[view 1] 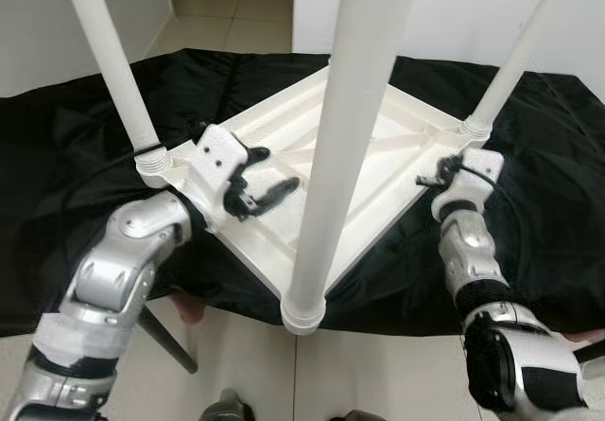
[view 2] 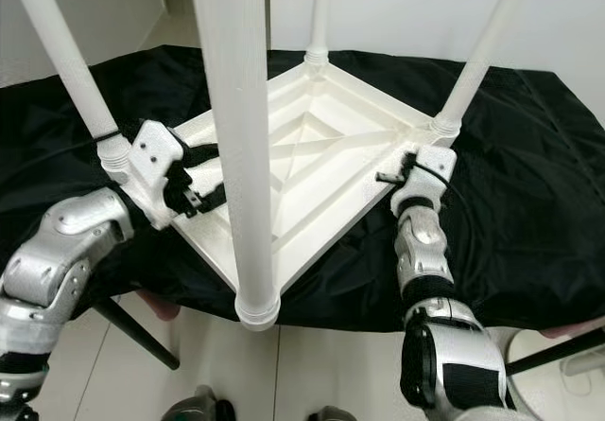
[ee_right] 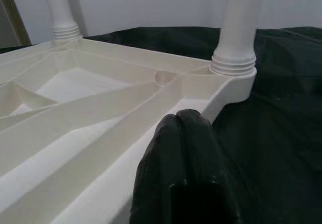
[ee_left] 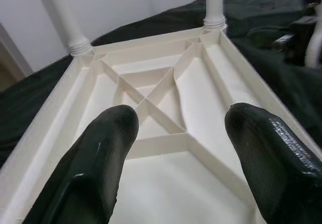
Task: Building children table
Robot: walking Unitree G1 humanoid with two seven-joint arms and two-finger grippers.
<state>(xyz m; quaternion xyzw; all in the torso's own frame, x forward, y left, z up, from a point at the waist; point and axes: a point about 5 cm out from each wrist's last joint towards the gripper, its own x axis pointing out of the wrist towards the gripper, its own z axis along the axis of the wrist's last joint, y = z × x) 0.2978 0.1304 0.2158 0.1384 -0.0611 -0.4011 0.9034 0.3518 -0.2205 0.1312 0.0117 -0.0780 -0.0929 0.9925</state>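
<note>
**Upturned table between two grippers**

A white plastic children's table (view 1: 378, 170) lies upside down on a black cloth (view 1: 76, 156), its round white legs (view 1: 352, 137) pointing up. The left gripper (view 1: 263, 186) hovers over the table's ribbed underside near the left corner, fingers spread. The right gripper (ee_right: 183, 153) moves at the table's right edge, fingers pressed together.

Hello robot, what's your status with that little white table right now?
Left gripper open over upturned white plastic table. Right gripper shut at its edge. Four white legs standing up, black cloth beneath. Nothing in the way.
</note>
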